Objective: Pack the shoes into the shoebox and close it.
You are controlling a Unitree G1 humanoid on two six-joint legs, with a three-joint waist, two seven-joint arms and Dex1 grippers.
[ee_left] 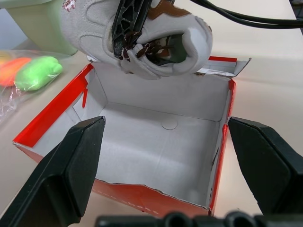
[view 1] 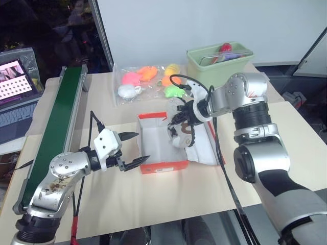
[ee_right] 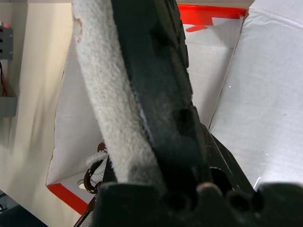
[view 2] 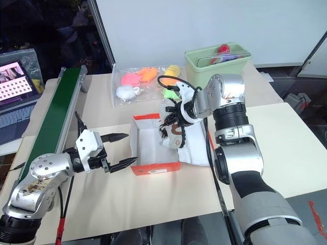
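Observation:
The shoebox (view 1: 159,166) stands open in the middle of the table, red-orange outside and white inside, with its lid (view 1: 207,145) folded out flat to the right. Just over the box's right half hangs a white shoe (view 1: 178,137) with dark brown laces, and my right gripper (view 1: 186,130) is shut on it. The left wrist view has this shoe (ee_left: 90,28) above the box's far wall (ee_left: 156,97). One black finger (ee_right: 156,94) presses against the shoe's fabric (ee_right: 102,104). My left gripper (view 1: 142,147) is open at the box's left side, one fingertip at the front corner.
A long green conveyor belt (view 1: 61,117) runs along the table's left side. At the back lie a clear bag of coloured squishy toys (view 1: 148,79) and a pale green bin (view 1: 219,58). A laptop (view 1: 18,81) sits at the far left.

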